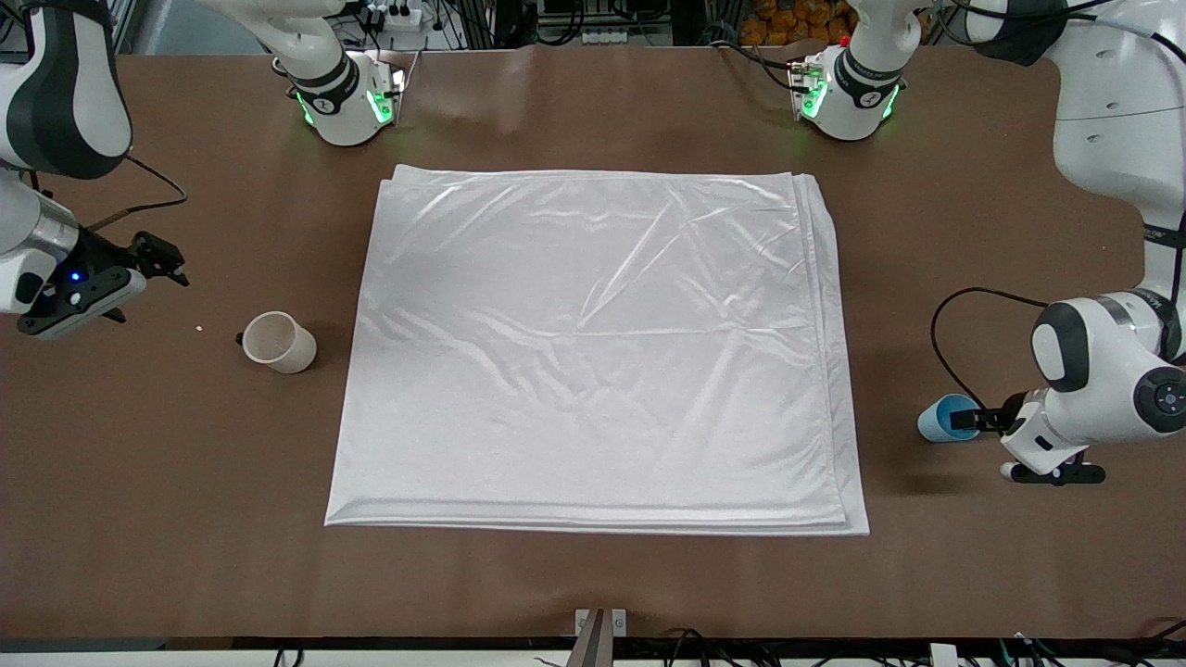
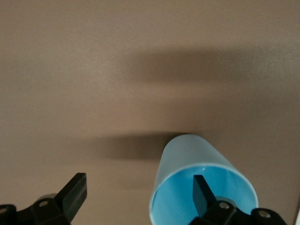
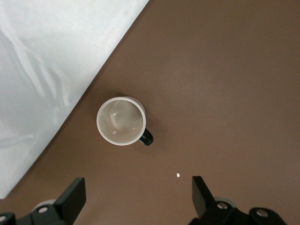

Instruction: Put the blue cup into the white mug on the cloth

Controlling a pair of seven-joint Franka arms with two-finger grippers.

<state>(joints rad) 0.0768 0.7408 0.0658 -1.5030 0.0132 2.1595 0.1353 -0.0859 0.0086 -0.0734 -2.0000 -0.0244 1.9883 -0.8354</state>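
Left gripper [image 2: 140,197]: spread, one finger inside the blue cup [image 2: 197,173], visible in its wrist view and the front view. Right gripper [image 3: 138,197]: spread above the table near the white mug [image 3: 121,121], beside the cloth [image 1: 593,343].

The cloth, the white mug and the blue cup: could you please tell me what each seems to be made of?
The cloth looks like a thin satin-like fabric: glossy sheen, soft creases, layered edges. The white mug seems to be glazed ceramic, given its thick cream rim and dark handle, though it could be plastic. The blue cup looks like thin matte plastic, with a slim rim and even colour.
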